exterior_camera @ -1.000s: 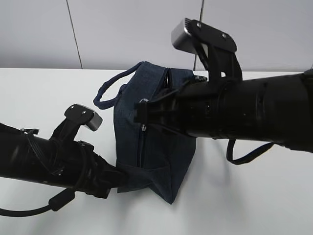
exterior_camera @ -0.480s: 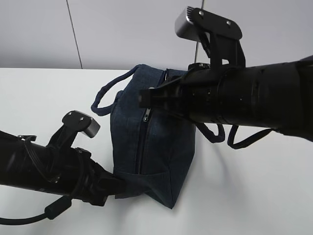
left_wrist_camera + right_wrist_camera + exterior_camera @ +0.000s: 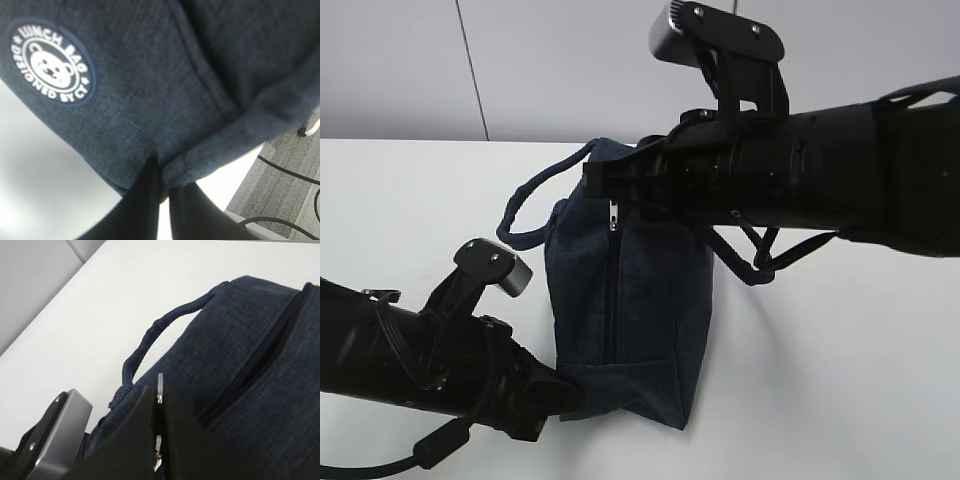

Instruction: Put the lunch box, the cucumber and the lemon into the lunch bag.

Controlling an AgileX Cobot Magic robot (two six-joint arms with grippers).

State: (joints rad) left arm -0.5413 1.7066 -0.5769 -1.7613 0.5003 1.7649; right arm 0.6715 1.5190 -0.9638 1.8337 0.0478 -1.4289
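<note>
Boxy navy woven-fabric lunch bag [image 3: 625, 310], rope-like loop handle [image 3: 535, 200], metal zipper pull [image 3: 159, 381]

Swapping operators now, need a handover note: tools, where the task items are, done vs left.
Left tool: shut on a bottom corner of the lunch bag, pinning it to the table.
Right tool: shut on the zipper pull near the bag's top.
The bag stands upright, zipper facing the exterior camera, one handle looping left.
Lunch box, cucumber and lemon: not in view; cannot tell whether they are inside.
Done: bag gripped at both ends.
Left: confirm the contents and finish the zipper.
</note>
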